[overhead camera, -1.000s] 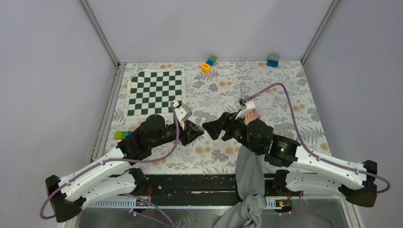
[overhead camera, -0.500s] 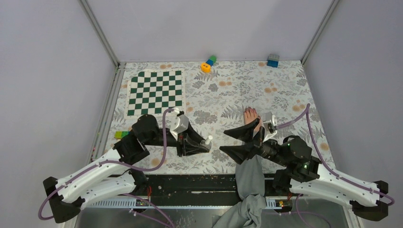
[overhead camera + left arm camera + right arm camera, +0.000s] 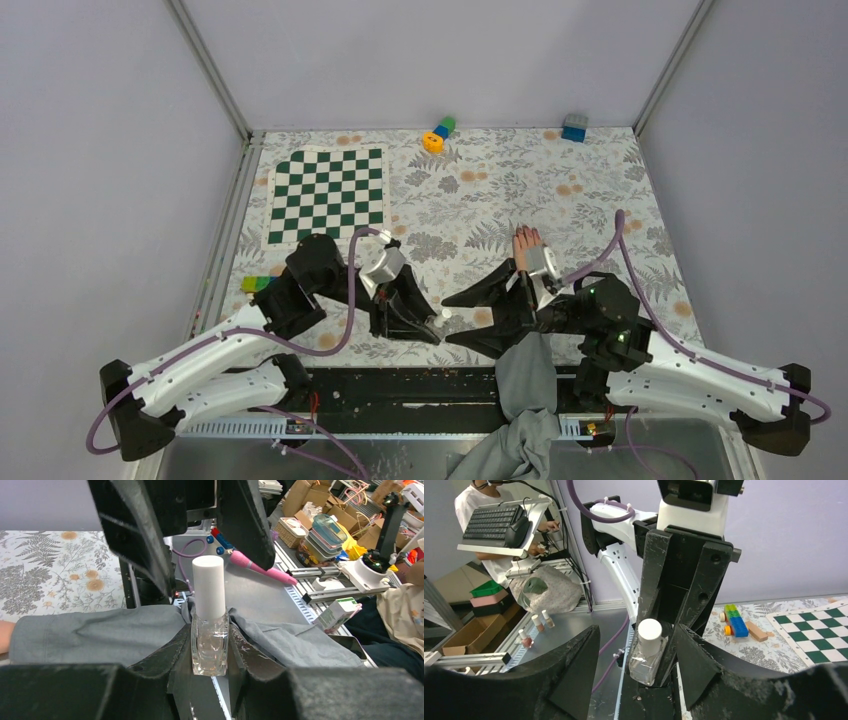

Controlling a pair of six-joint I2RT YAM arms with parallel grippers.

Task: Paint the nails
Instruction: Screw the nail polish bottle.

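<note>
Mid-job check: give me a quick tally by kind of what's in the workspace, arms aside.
Nail polish bottle: 1
Human hand: 1
Chessboard mat: 1
Toy block clusters: 3, at far centre, far right and left edge
Total: 6

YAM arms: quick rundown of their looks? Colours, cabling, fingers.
The left arm and right arm match: white shell links, black joints and bases. A purple cable loops along each. Each wrist carries a white-grey camera block. The fingers are black, wedge-shaped and scuffed. A green light glows on the right arm.
</note>
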